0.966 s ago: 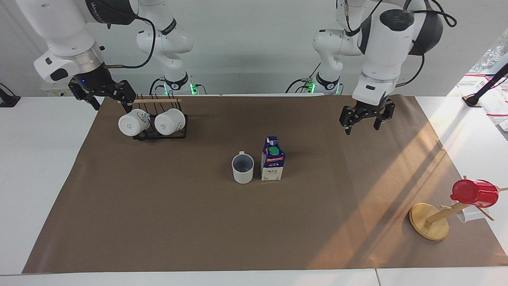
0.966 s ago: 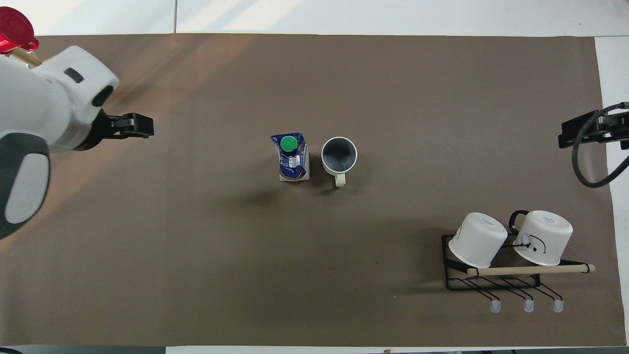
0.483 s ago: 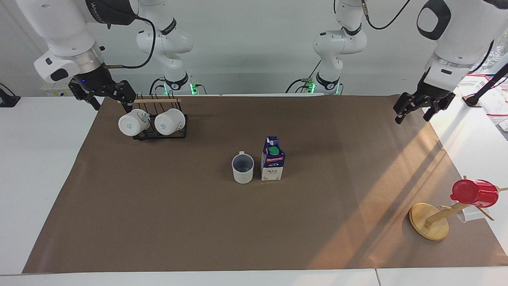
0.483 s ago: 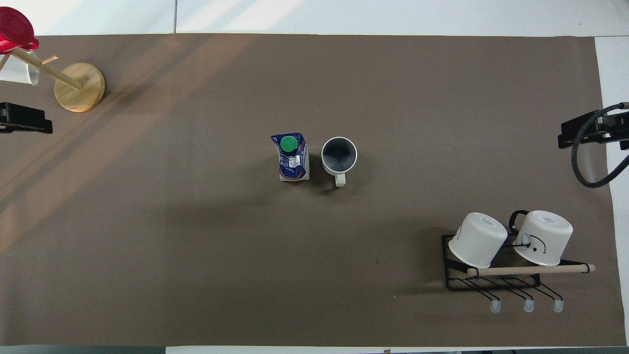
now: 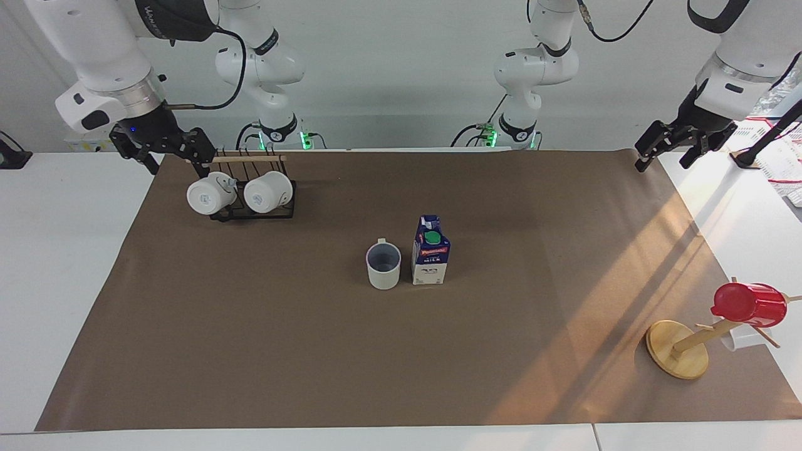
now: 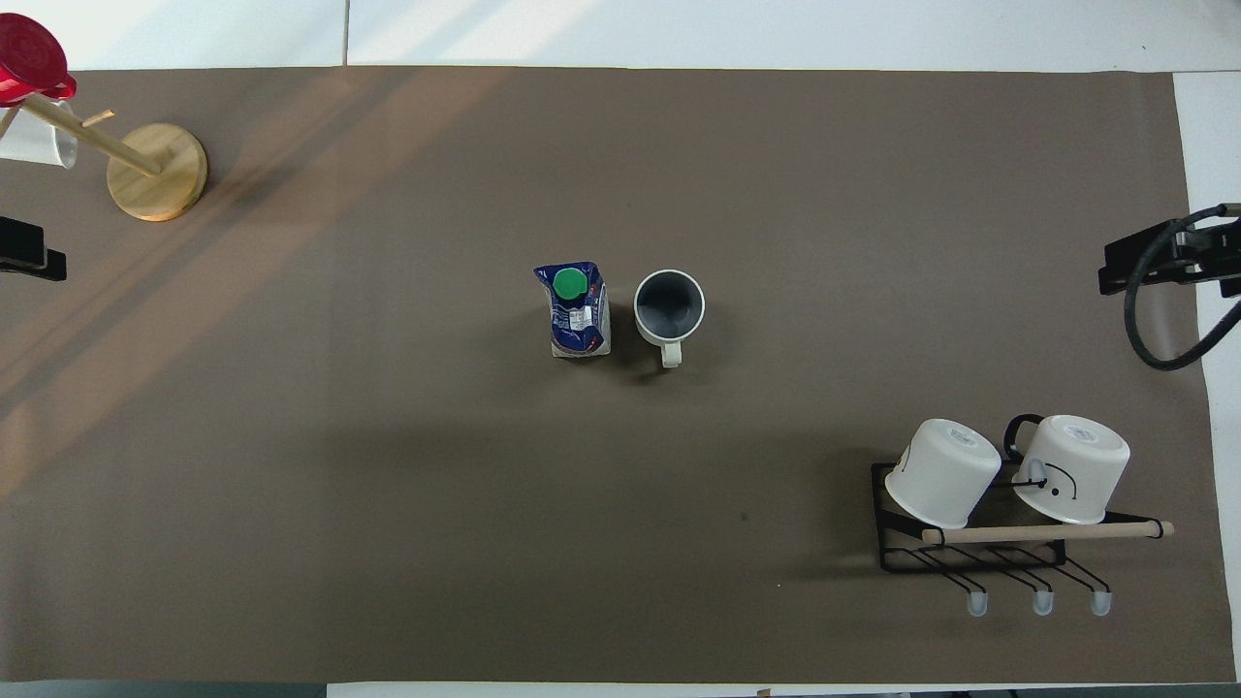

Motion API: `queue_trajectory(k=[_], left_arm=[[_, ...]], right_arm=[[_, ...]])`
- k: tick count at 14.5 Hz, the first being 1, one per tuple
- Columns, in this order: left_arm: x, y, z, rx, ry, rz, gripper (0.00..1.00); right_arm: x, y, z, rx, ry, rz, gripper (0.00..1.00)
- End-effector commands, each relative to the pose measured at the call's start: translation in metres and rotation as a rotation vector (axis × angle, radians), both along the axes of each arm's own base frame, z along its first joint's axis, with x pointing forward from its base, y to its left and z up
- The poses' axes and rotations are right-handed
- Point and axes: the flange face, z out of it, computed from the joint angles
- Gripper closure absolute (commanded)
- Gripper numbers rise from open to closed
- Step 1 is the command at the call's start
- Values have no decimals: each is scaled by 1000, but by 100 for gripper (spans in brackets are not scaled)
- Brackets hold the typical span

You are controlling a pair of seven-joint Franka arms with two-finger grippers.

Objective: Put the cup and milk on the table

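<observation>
The cream-white cup (image 5: 383,266) stands upright on the brown sheet of the table (image 5: 250,351), right beside the blue-and-white milk carton (image 5: 430,250) with its green cap. Both also show in the overhead view, the cup (image 6: 669,305) with its handle toward the robots and the milk (image 6: 577,310) toward the left arm's end. My left gripper (image 5: 662,163) hangs open and empty over the sheet's corner at the left arm's end; only its tip (image 6: 29,257) shows from overhead. My right gripper (image 5: 178,168) waits open and empty above the mug rack's end, and it also shows in the overhead view (image 6: 1149,267).
A black wire rack (image 5: 250,213) with two white mugs lying on it stands near the robots at the right arm's end. A wooden mug tree (image 5: 680,347) carrying a red cup (image 5: 749,304) stands at the left arm's end, far from the robots.
My left arm has swung away from the milk, out toward the left arm's end of the table, and risen. The cup, the milk and the right arm have not moved.
</observation>
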Motion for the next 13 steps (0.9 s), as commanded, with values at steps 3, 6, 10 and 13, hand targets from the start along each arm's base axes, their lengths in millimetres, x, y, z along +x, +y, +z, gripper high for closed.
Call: queue_trajectory(k=[3,6,10,13], left_arm=[[-6,-11,-3,-18,16,-15,0],[-6,-18,-4,-11,17,-36,0],[-8,-17,-5,-5,35,-34,0],[-14,-14,-1,21,37,-28,0]], right_arm=[[-1,-1,-1,3,-14,26,0],[-2,-1,-1,3,-14,25,0],[-1,-2,-1,3,-14,23,0],[-1,-2,-1,2,-15,23,0]])
